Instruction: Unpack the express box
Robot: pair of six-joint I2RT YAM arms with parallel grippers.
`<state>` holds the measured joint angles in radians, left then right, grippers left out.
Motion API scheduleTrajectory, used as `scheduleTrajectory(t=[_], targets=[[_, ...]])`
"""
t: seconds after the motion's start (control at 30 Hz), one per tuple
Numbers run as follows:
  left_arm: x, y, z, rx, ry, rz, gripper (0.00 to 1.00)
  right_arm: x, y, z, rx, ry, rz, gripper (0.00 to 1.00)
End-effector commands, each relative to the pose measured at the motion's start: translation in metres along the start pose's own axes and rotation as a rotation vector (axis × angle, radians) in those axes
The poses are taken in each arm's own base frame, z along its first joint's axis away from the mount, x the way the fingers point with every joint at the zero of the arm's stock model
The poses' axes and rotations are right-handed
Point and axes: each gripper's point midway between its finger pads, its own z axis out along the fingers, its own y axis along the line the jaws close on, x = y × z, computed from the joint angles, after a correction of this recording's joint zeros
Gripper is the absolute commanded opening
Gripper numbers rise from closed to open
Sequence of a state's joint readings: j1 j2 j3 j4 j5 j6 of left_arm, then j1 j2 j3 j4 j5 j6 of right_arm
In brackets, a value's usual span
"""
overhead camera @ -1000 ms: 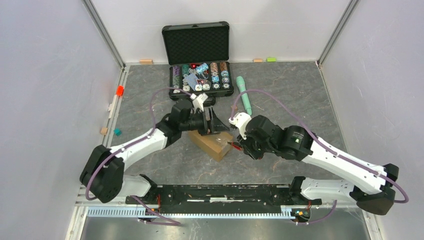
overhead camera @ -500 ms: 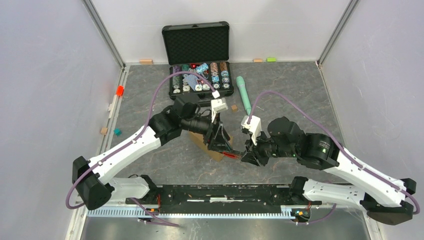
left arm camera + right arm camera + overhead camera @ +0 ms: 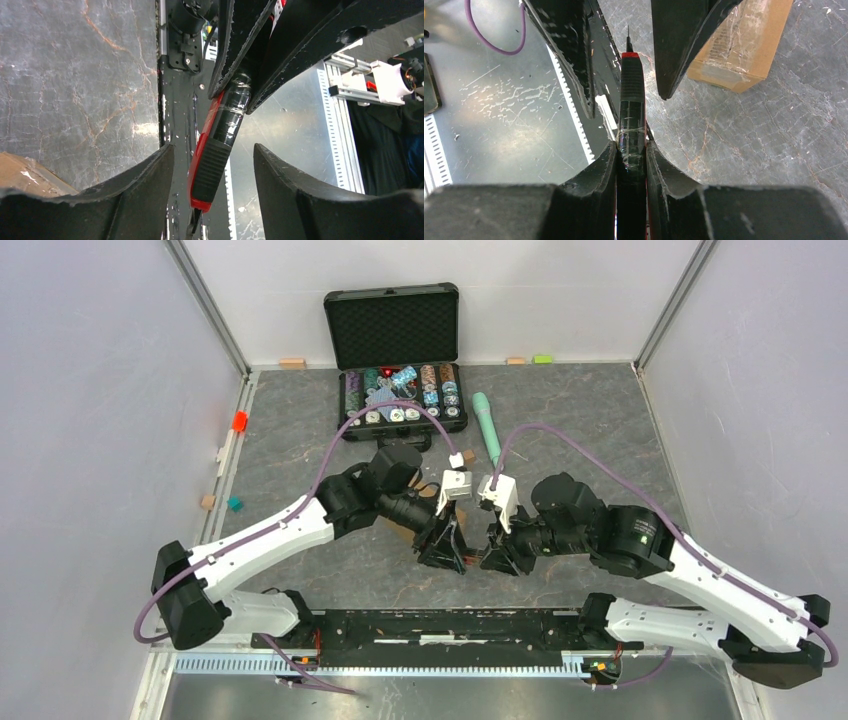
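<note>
The express box [image 3: 744, 45], brown cardboard with glossy tape, lies on the grey table; one corner shows in the left wrist view [image 3: 25, 172]. In the top view my left wrist hides most of it. My right gripper [image 3: 631, 147] is shut on a red-and-black utility knife [image 3: 631, 100] with its blade tip pointing away from the wrist. My left gripper [image 3: 211, 150] is open, with its fingers [image 3: 569, 50] on either side of the knife's front end [image 3: 215, 155], not touching it. Both grippers [image 3: 445, 545] [image 3: 497, 555] meet nose to nose just in front of the box.
An open black case of poker chips [image 3: 400, 390] stands at the back. A teal cylinder [image 3: 487, 430] lies to its right. Small red [image 3: 240, 421] and teal [image 3: 234, 504] blocks sit by the left edge. The black base rail [image 3: 440, 625] runs along the near edge.
My left gripper has swung off the box toward the near edge and now straddles the knife. My right gripper has turned and come in to face it.
</note>
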<state>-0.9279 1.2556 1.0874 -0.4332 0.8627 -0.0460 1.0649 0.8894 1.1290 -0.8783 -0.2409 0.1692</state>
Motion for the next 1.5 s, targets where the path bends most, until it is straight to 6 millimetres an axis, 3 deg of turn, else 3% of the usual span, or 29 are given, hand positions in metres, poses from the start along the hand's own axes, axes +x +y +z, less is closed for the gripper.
scheduleTrajectory(t=[0.0, 0.07, 0.13, 0.17, 0.3, 0.4, 0.53, 0.77, 0.97, 1.2, 1.33, 1.47], targets=[[-0.011, -0.005, 0.002, 0.021, -0.009, 0.104, 0.63, -0.025, 0.006, -0.008, -0.020, -0.071, -0.026, 0.00], [-0.011, -0.004, 0.006, 0.035, -0.012, 0.098, 0.49, -0.029, 0.005, -0.007, -0.011, -0.083, -0.026, 0.00], [-0.011, -0.005, 0.009, 0.066, -0.019, 0.104, 0.15, -0.037, -0.003, -0.007, 0.041, -0.110, -0.013, 0.00], [-0.010, -0.005, 0.011, 0.074, -0.020, 0.099, 0.06, -0.042, -0.010, -0.006, 0.081, -0.124, -0.006, 0.06], [-0.020, 0.006, 0.001, 0.088, -0.142, 0.048, 0.02, -0.072, -0.033, -0.012, 0.202, -0.260, 0.032, 0.71], [-0.040, 0.013, -0.018, 0.088, -0.287, 0.033, 0.02, -0.099, -0.052, -0.030, 0.280, -0.397, 0.056, 0.98], [-0.055, 0.022, -0.032, 0.071, -0.396, 0.023, 0.02, -0.129, -0.065, -0.052, 0.324, -0.577, 0.086, 0.98], [-0.074, 0.024, -0.054, 0.102, -0.539, 0.001, 0.02, -0.146, -0.084, -0.068, 0.330, -0.730, 0.090, 0.98], [-0.087, 0.029, -0.060, 0.079, -0.580, 0.008, 0.02, -0.157, -0.068, -0.055, 0.107, -0.773, 0.074, 0.96], [-0.102, 0.035, -0.065, 0.054, -0.639, 0.012, 0.02, -0.159, -0.047, -0.039, -0.152, -0.874, 0.165, 0.81], [-0.102, 0.038, -0.063, 0.054, -0.634, -0.011, 0.02, -0.159, -0.046, -0.040, -0.189, -0.935, 0.194, 0.75], [-0.098, 0.041, -0.061, 0.044, -0.629, -0.028, 0.02, -0.158, -0.051, -0.035, -0.192, -0.951, 0.227, 0.62]])
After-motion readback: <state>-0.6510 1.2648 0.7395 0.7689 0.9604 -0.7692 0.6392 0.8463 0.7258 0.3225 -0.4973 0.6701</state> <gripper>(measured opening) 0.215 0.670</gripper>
